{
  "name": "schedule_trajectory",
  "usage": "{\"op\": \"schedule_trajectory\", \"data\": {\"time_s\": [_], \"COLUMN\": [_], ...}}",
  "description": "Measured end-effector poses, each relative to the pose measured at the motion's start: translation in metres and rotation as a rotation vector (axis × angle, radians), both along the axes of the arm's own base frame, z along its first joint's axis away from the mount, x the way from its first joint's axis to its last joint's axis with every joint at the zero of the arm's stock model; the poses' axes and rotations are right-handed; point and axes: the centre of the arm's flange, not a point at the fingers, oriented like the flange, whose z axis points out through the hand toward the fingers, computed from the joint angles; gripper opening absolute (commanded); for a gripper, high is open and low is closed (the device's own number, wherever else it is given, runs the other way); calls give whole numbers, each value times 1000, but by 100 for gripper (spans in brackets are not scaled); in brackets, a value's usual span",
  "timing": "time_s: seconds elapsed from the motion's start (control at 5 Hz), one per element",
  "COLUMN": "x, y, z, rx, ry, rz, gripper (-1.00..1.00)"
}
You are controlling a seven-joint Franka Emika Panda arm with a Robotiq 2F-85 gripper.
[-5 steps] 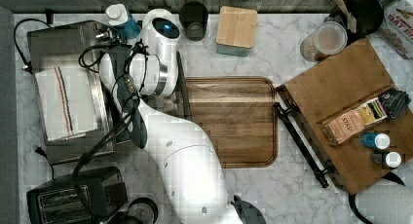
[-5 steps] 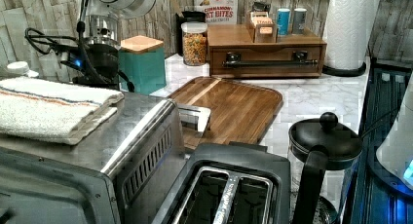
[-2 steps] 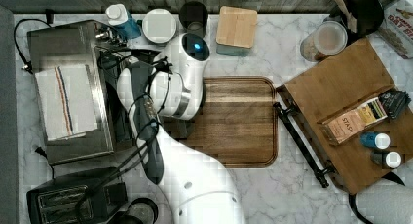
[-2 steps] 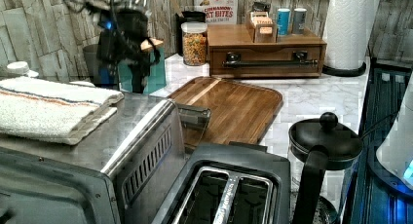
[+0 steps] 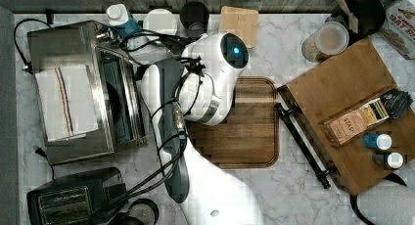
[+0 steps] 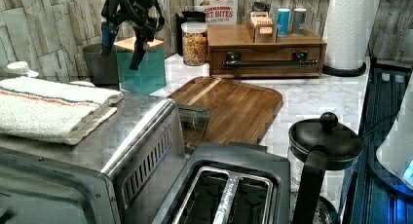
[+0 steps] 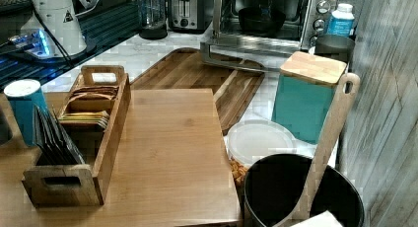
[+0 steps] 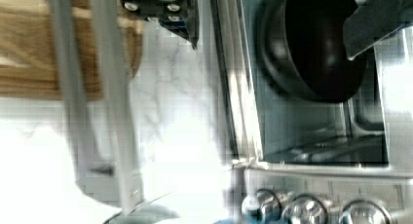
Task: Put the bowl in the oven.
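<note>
So the bowl (image 7: 261,19) is sitting inside the oven (image 7: 268,19) on the rack, with the drop-down door (image 7: 236,56) open. It's plain, round and black, looks empty in the wrist view. In the right view the black pot (image 7: 300,197) nearest the camera holds a wooden utensil (image 7: 328,143). The gripper (image 6: 134,19) hangs up in front of the oven, fingers apart, nothing in them.

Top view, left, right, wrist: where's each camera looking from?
Top view: overhead, looking straight down; white arm crosses the middle.
Left view: low beside the oven, facing along the counter; arm up high.
Right view: opposite end, facing the oven; robot base far off.
Wrist view: on the arm, facing the bowl.
Right and wrist share the bowl.
</note>
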Motion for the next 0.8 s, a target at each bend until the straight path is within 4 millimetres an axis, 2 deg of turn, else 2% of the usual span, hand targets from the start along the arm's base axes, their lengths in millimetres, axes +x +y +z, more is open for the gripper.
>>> {"op": "schedule_trajectory", "data": {"time_s": [0.2, 0.4, 0.8], "x": [2, 3, 2], "y": [-17, -25, -17], "z": [5, 2, 1], "rx": [-5, -9, -1], "ry": [-8, -5, -1], "rz": [-27, -39, -32], "gripper": [100, 100, 100]}}
